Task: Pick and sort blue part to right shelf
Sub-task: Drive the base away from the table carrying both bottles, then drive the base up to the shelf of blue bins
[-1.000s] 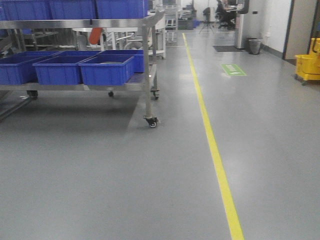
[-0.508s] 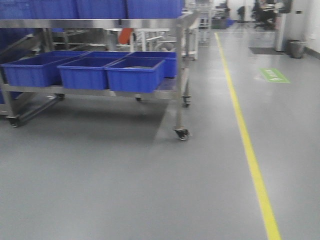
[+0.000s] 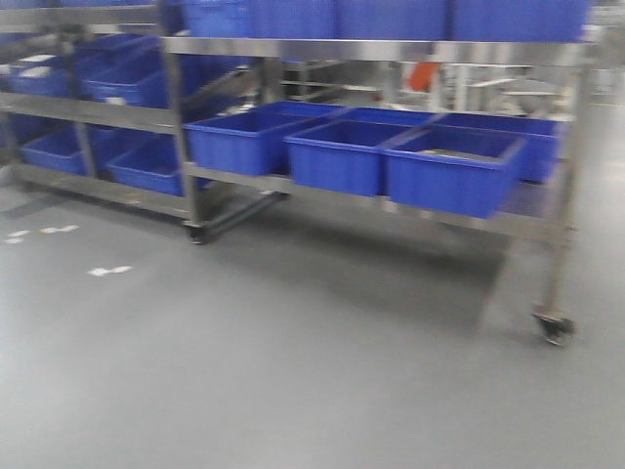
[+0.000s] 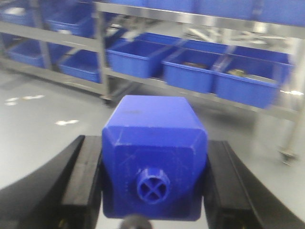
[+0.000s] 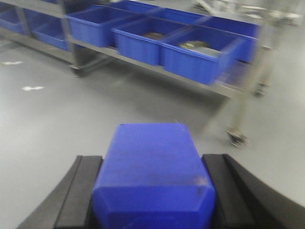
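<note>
Two grippers each clasp a blue block in front of the right shelf (image 3: 391, 51), a steel-framed rack on castors. In the right wrist view, the right gripper (image 5: 152, 179) is clenched on the blue part (image 5: 150, 157), with black fingers (image 5: 78, 191) pressed to both its sides. The part is held above the floor, well short of the shelf, and its near end runs out of frame, so we cannot see all of it. In the left wrist view, the left gripper (image 4: 153, 160) is clamped on a squat blue block (image 4: 152, 138), whose small round knob (image 4: 153, 185) faces the camera.

The shelf's lower rail carries a row of large blue bins (image 3: 454, 171), open at the top, and more blue bins sit on the rail above. A castor (image 3: 555, 327) stands under the shelf's right post. Left of the shelf is a second steel rack (image 3: 88, 109) with further blue bins. The floor (image 3: 293, 381) before the shelf is smooth, pale grey and slightly glossy. A few small white marks (image 3: 109, 271) lie on it to the shelf's front left. Something orange (image 3: 422, 73) shows behind the shelf, too blurred for us to identify.
</note>
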